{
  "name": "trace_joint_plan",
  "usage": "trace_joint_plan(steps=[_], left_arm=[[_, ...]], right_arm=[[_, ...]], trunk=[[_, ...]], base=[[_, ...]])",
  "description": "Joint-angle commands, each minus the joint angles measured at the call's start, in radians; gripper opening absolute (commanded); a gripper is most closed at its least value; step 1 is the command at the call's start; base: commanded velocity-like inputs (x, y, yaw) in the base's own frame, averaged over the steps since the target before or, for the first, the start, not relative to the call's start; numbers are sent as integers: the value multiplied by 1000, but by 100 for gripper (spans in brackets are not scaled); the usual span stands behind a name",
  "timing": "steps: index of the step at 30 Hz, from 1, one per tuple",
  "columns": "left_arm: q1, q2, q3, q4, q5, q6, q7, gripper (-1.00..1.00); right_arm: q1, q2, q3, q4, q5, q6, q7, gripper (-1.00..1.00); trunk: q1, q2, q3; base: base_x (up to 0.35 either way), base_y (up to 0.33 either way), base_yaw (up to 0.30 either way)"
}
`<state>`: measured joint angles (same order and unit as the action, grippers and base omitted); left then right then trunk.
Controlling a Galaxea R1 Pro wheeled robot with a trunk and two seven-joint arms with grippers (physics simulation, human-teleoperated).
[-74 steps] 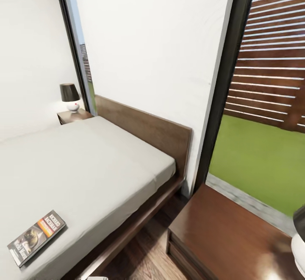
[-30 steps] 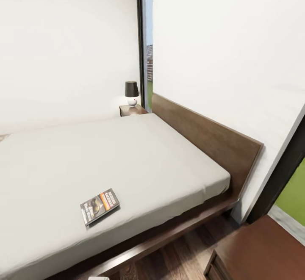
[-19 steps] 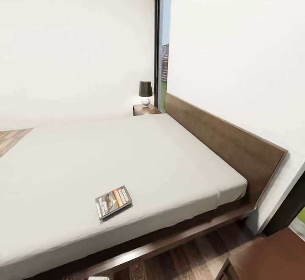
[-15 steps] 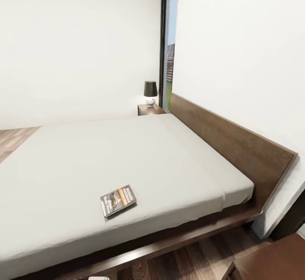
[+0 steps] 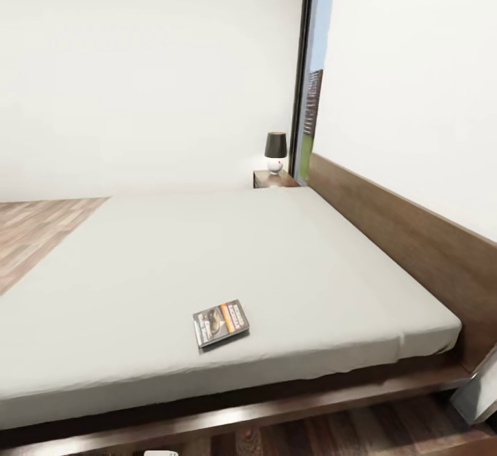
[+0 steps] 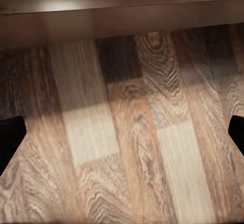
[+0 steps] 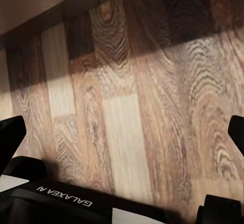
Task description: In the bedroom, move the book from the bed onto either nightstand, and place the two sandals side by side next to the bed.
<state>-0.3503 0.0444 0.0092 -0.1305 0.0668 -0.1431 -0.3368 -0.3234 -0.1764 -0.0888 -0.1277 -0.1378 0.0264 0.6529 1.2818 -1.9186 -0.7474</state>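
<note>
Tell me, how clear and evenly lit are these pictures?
Head view: soft, even light, the book sharp enough to spot but its lettering unreadable. Left wrist view: a dark shadow band crosses the wood floor. Right wrist view: similar slanting shadow over the planks.

My left gripper points down, its two dark fingertips set wide apart, one at nine o'clock in my left wrist view and the other at three o'clock, with nothing between them. My right gripper also points down, fingertips spread just as wide at nine and three o'clock, holding nothing. A dark part of my own body lettered "GALAXEA AI" shows at seven o'clock in the right wrist view.
</note>
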Motion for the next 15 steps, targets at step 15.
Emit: trace_joint_plan(steps=[15], left_arm=[[-1,0,1,1,7,0,-5,100]], right_arm=[[0,0,-8,0,0,3,5,100]], trunk=[[0,0,-1]], base=[[54,0,178]])
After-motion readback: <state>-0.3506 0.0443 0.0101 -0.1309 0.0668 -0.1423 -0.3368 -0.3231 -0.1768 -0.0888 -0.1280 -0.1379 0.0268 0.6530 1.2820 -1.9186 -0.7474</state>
